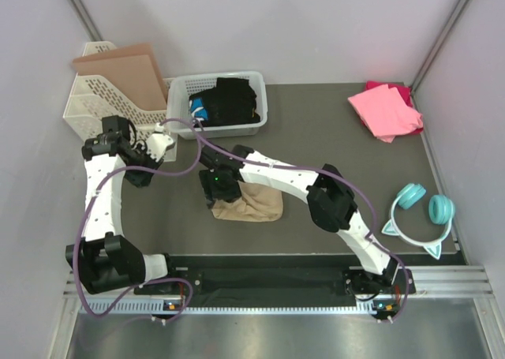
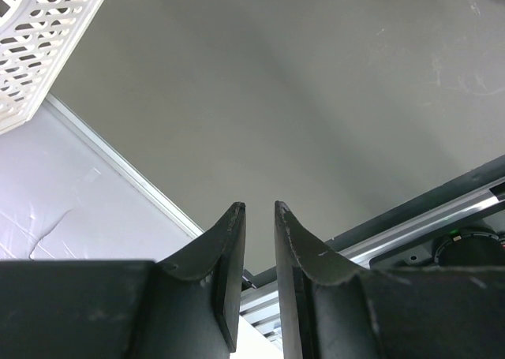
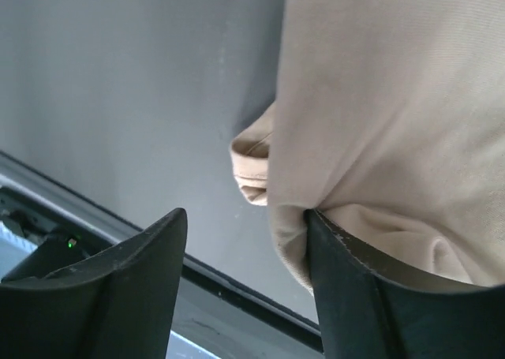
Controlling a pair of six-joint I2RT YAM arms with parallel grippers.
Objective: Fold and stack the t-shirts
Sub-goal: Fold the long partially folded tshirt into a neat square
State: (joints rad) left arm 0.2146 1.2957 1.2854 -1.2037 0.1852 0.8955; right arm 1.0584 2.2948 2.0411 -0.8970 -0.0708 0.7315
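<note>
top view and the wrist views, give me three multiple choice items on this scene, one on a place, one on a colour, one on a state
1. Where does the pink shirt lie?
A near left corner
B far right corner
C centre

2. What colour are the headphones?
A teal
B red
C black

3. The right hand at the tan shirt is:
A shut on the shirt
B out of view
C open

Answers:
1 B, the top view shows it by the far right wall.
2 A, both earcups are teal.
3 C, its wrist view shows a clear gap, with cloth touching one side only.
</note>
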